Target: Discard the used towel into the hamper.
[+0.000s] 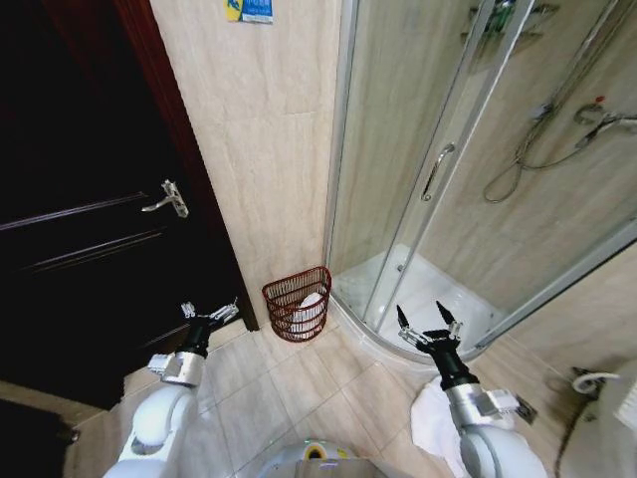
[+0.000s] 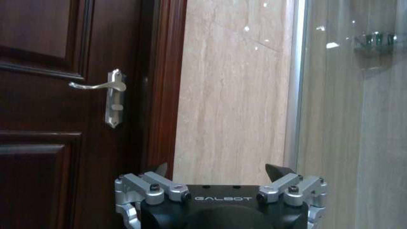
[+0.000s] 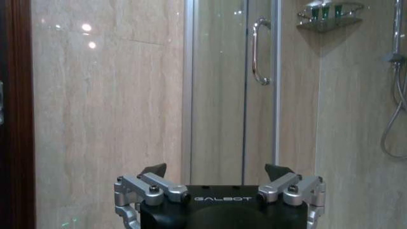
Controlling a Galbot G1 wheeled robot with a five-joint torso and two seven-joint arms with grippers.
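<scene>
A tiled bathroom, head view: the hamper (image 1: 298,304) stands by the far wall between door (image 1: 90,199) and shower stall (image 1: 478,169), white cloth inside. Both hands, left hand (image 1: 210,313) and right hand (image 1: 429,321), hang apart and empty. A white towel (image 1: 433,418) lies near the right arm; reaching risks snagging. Wrist views: fingers spread.

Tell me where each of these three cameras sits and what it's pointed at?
Head view: on the robot's head, looking down at the floor, the hamper with a white towel inside, and the shower; both arms show, left claw and right claw open.
Left wrist view: on the left arm, facing the dark door and its handle; left claw at the bottom.
Right wrist view: on the right arm, facing the shower door; right claw at the bottom.
Shared: both wrist views show the beige tiled wall.
</scene>
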